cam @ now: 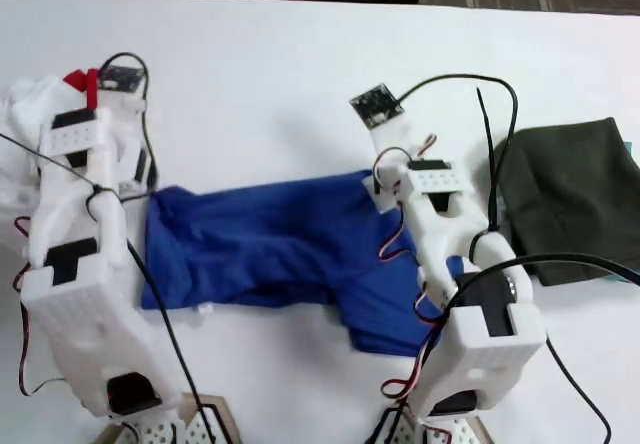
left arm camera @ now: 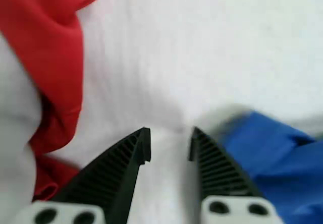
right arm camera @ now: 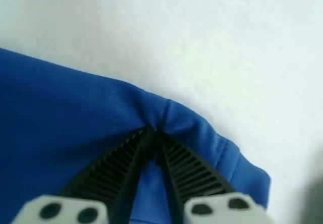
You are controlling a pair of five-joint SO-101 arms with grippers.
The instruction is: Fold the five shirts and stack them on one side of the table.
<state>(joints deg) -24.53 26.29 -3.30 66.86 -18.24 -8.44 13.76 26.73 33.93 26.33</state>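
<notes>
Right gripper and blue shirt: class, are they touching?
Touching. In the right wrist view the right gripper is shut on a puckered fold of the blue shirt.

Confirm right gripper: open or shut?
Shut. The right gripper has its fingertips pressed together, pinching a puckered fold of the blue shirt near its edge.

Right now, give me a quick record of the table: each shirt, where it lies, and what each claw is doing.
Blue shirt: rumpled and unfolded, in the middle
Dark shirt: looks folded, at the right side of the table
Red shirt: bunched with white cloth at the far left
Left claw: open, over bare table between red and blue
Right claw: shut on the blue shirt's edge
</notes>
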